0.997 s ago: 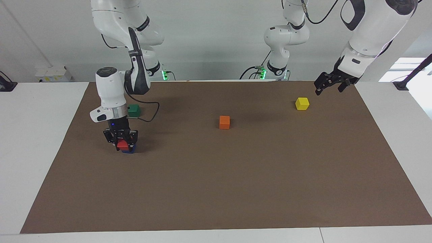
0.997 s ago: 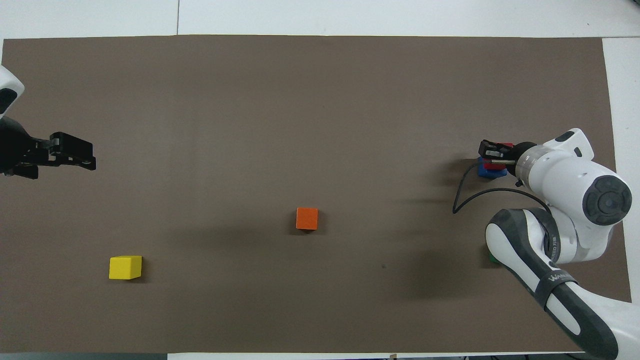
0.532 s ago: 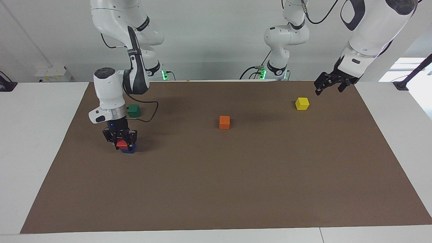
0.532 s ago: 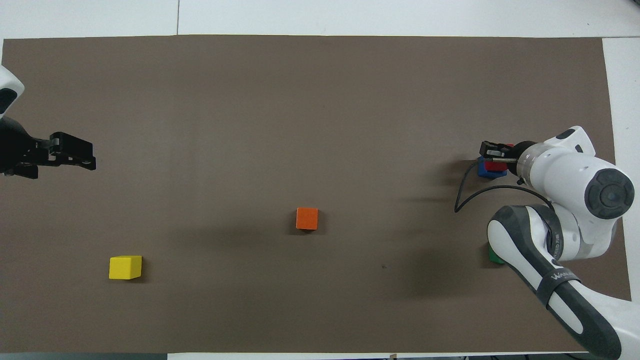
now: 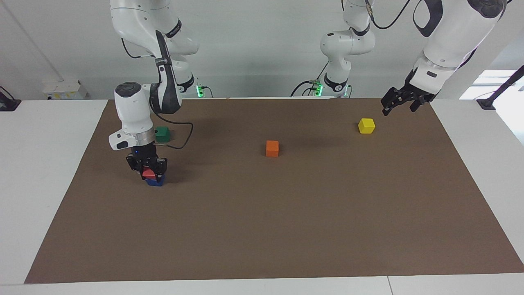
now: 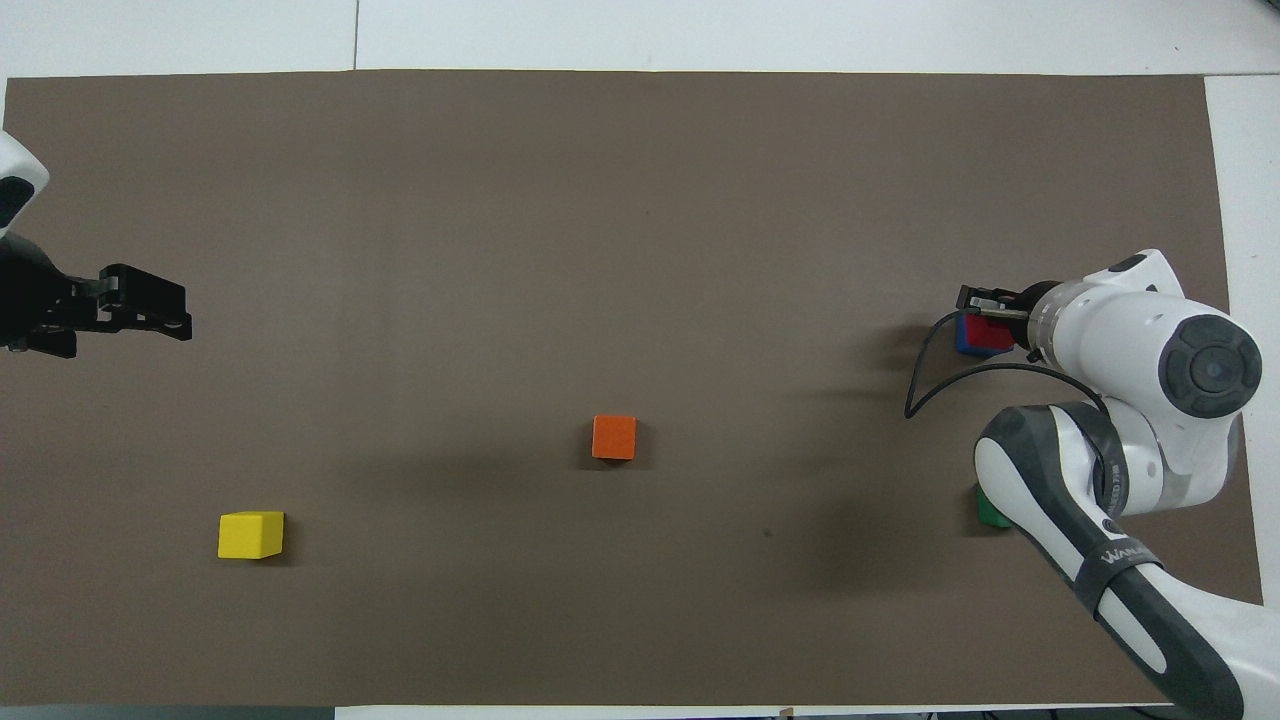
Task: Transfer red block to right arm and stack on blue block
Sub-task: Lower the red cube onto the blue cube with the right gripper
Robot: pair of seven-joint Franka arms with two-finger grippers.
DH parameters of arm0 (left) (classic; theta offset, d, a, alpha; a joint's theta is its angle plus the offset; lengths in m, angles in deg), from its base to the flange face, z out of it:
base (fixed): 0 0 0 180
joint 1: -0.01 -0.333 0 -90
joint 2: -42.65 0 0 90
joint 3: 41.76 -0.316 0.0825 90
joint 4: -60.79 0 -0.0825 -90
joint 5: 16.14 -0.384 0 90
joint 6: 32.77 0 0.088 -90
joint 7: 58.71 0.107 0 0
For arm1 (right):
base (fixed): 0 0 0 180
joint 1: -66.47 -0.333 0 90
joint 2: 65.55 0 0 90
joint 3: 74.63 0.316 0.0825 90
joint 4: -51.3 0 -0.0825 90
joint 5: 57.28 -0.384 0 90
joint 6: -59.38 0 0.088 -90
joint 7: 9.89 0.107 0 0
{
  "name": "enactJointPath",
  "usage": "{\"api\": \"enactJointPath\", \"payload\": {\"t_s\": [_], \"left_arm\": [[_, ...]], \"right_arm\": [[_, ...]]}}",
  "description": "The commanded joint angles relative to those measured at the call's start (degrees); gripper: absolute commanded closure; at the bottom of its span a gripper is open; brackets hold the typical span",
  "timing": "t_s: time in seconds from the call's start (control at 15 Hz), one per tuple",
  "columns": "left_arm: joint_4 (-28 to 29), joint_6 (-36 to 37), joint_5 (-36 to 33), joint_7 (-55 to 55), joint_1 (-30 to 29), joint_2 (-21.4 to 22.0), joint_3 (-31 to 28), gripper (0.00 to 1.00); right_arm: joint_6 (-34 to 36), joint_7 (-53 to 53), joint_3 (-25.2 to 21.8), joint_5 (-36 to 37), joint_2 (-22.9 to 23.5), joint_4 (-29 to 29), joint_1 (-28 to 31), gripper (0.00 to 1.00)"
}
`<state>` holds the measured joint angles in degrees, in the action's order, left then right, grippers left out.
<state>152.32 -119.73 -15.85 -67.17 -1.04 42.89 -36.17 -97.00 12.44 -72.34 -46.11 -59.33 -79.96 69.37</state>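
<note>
Facing view: right pincer (image 5: 148, 169) pinching red block (image 5: 149, 173) atop blue block (image 5: 155, 181), green cube (image 5: 162, 133) nearby; left pincer (image 5: 399, 102) spread.

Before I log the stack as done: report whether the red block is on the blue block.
On it: the red block sits atop the blue block, right gripper shut on it.

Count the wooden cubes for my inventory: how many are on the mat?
5. Red cube on the blue cube, in the right end effector; green nearer the robots; orange mid-mat; yellow toward the left arm's end.
</note>
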Motion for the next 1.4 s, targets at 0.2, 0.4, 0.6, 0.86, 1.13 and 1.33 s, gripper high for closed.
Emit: {"api": "enactJointPath", "payload": {"t_s": [0.2,0.4,0.6,0.86,1.13,1.33], "left_arm": [[1.6,-1.2,-1.1,0.9,0.5,1.3,-0.6,0.00],[1.6,-1.2,-1.1,0.9,0.5,1.3,-0.6,0.00],[1.6,-1.2,-1.1,0.9,0.5,1.3,-0.6,0.00],[1.6,-1.2,-1.1,0.9,0.5,1.3,-0.6,0.00],[1.6,-1.2,-1.1,0.9,0.5,1.3,-0.6,0.00],[1.6,-1.2,-1.1,0.9,0.5,1.3,-0.6,0.00]], "right_arm": [[4.8,4.2,-0.3,4.7,0.1,0.7,0.1,1.00],[6.0,4.3,-0.4,7.1,0.1,1.0,0.8,1.00],[6.3,4.3,-0.4,7.8,0.1,1.5,1.8,1.00],[8.9,4.3,0.0,7.8,0.5,4.3,1.8,1.00],[7.9,4.4,0.2,7.7,0.7,4.4,1.3,1.00],[5.1,4.0,0.2,7.7,0.9,4.3,1.6,1.00]]}}
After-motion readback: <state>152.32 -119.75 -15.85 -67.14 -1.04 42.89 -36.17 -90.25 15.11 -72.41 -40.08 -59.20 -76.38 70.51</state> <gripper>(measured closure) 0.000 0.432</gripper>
